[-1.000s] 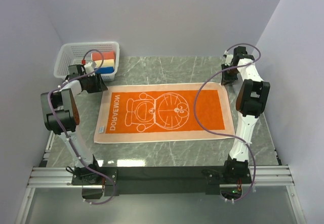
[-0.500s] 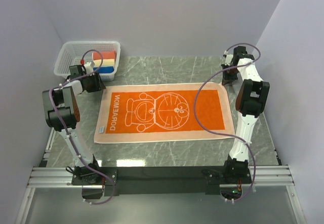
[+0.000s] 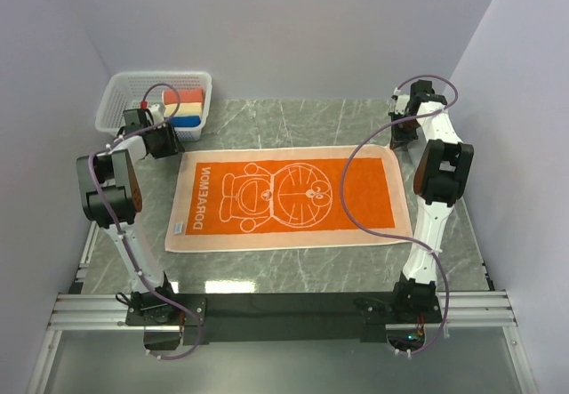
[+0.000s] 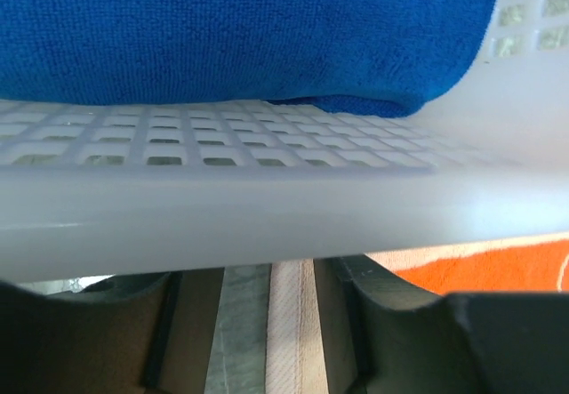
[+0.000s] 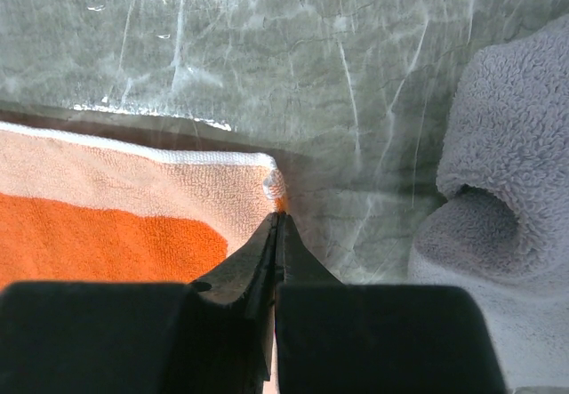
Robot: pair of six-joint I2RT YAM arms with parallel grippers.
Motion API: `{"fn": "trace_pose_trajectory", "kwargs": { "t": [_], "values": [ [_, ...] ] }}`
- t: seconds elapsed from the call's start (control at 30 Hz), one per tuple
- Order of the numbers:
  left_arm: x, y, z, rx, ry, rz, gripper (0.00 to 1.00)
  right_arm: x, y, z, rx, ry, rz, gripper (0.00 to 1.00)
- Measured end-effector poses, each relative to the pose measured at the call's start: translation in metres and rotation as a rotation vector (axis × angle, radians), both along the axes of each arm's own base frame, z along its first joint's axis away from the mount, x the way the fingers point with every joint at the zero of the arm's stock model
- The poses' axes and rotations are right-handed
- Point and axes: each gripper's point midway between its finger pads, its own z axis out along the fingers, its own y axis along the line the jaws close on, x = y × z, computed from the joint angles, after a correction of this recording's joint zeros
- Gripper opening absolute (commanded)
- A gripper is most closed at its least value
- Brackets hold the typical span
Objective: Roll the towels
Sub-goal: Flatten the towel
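When the top view is consulted, the orange towel (image 3: 289,197) is found spread flat on the bench (image 3: 293,274), with its lettered end toward the left arm. The left hand (image 3: 162,141) is placed beside the basket (image 3: 120,100), just off the towel's far left corner. The right hand (image 3: 397,136) is placed at the far right corner.

From the left wrist, the view is filled by the basket wall, with a blue roll (image 4: 240,29) lying inside. The fingers (image 4: 80,341) are seen apart, about half wide, with nothing held between them. A pale towel edge is visible below the gap.

From the right wrist, the right hand (image 5: 277,221) is seen closed, its tips pinched on the puckered corner hem of the orange towel. The grey towel (image 5: 507,172) lies crumpled near that corner.

The cloth is judged light, soft and limp, so no shape will be kept once it is lifted. It should be gripped at both corners of the far long side, so that an even roll can be started.
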Motion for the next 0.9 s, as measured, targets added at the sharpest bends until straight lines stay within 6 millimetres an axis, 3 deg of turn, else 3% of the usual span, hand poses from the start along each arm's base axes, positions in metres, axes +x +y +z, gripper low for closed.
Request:
{"fn": "trace_pose_trajectory", "kwargs": {
  "t": [0.43, 0.9],
  "values": [
    [0.0024, -0.0019, -0.0020, 0.020, 0.103, 0.058, 0.48, -0.0002, -0.0006, 0.0003, -0.006, -0.001, 0.014, 0.00],
    [-0.0039, -0.0085, -0.0069, -0.004, 0.068, 0.032, 0.43, -0.0005, -0.0018, 0.0002, -0.008, -0.001, 0.018, 0.00]
  ]
}}
